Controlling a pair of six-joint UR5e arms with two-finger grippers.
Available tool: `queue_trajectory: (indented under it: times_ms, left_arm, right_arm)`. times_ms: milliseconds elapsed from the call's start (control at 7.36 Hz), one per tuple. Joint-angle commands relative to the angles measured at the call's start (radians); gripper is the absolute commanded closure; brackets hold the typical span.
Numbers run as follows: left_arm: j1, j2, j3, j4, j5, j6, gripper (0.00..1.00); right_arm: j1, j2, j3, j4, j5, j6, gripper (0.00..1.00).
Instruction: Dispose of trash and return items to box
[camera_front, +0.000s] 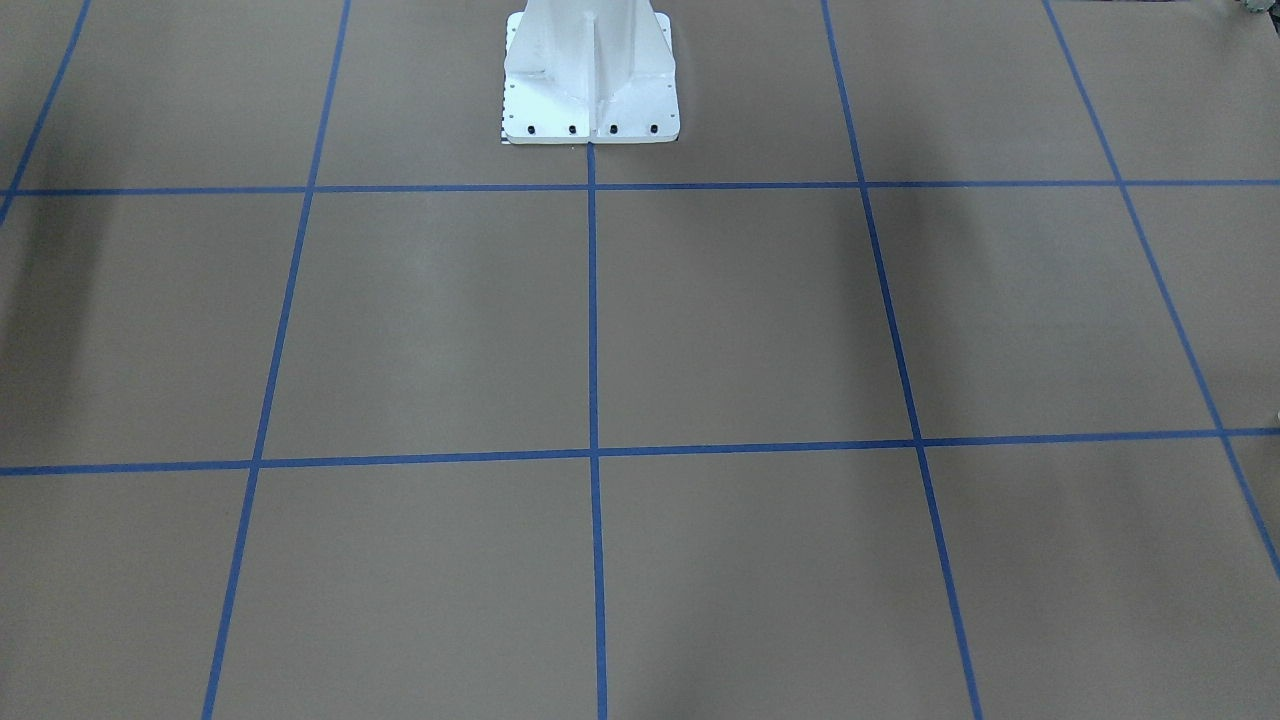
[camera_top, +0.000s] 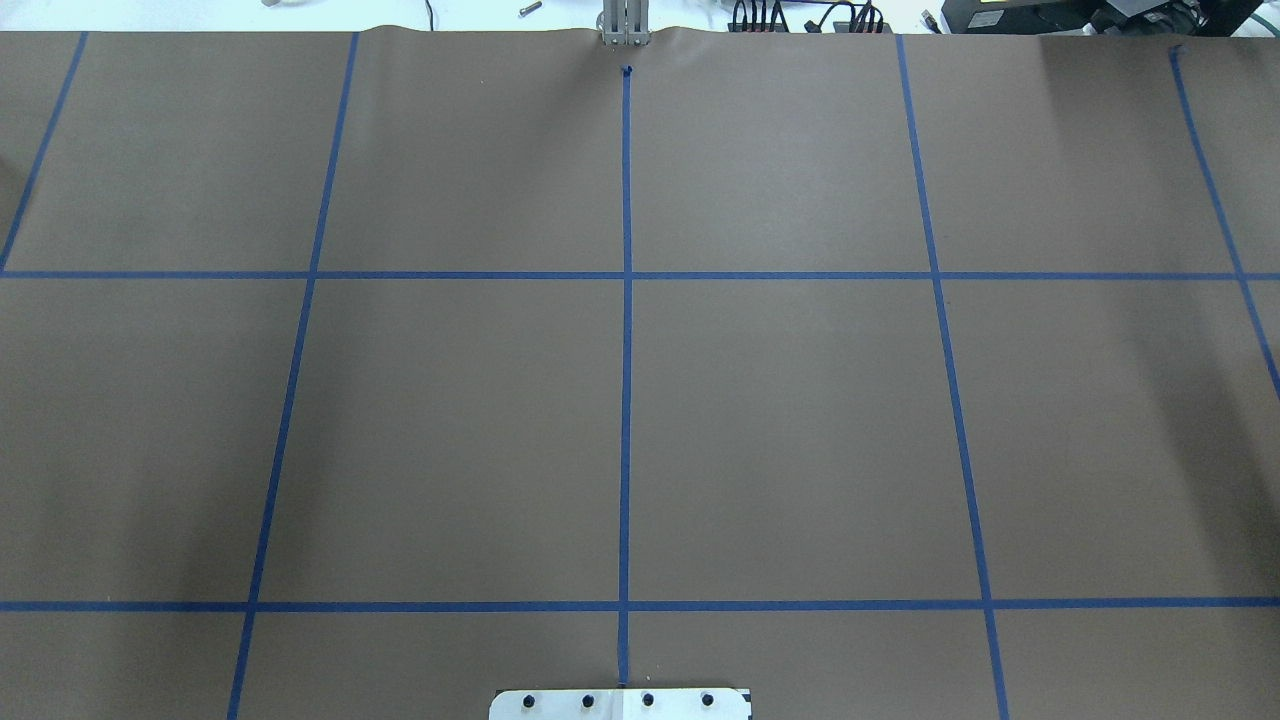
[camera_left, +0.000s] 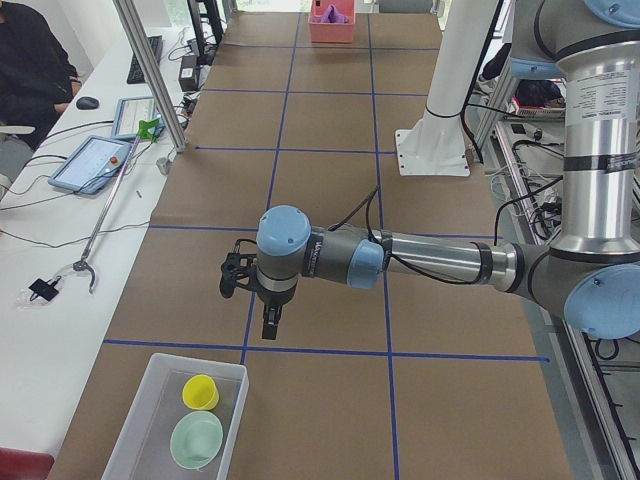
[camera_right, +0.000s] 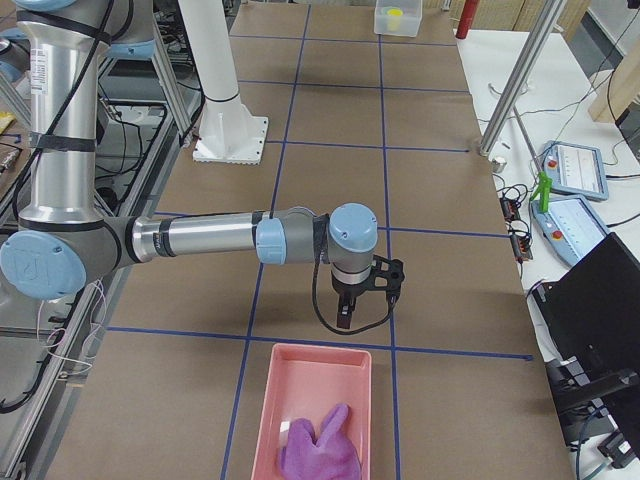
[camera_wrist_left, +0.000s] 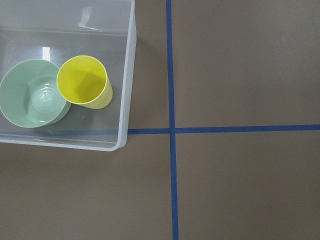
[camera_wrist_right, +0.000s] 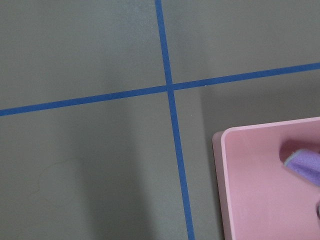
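Left gripper (camera_left: 270, 326) hangs just short of the box (camera_left: 137, 412), right gripper (camera_right: 345, 318) just short of the bin (camera_right: 272, 400); side views alone cannot tell whether either is spread or pressed together. Cup (camera_wrist_left: 82, 80) and bowl (camera_wrist_left: 30, 95) sit together inside the box and a purple cloth (camera_right: 320, 445) lies in the bin, so sorting looks done: retreat upward, clear of both rims.

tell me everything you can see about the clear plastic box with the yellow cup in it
The clear box is a rectangular, lidless tub of glossy see-through plastic with rounded corners and a thick rim. It sits flat on the brown paper table, one edge over a blue tape line. Inside stand a yellow cup and a pale green bowl, both mouth up, side by side. Nothing grips it.
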Motion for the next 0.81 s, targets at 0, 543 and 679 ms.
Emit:
queue_trajectory:
  times_ms: [0,543,679]
  left_arm:
    - [0.001,0.002,0.003,0.001,0.003,0.0,0.01]
    - [0.023,0.001,0.009,0.003,0.034,-0.003,0.01]
    - [0.023,0.001,0.009,0.003,0.034,-0.003,0.01]
  right_arm:
    - [-0.006,-0.028,0.02,0.003,0.0,0.001,0.0]
    - [-0.006,-0.036,0.034,0.006,0.011,0.001,0.0]
    - [-0.006,-0.036,0.032,0.006,0.011,0.001,0.0]
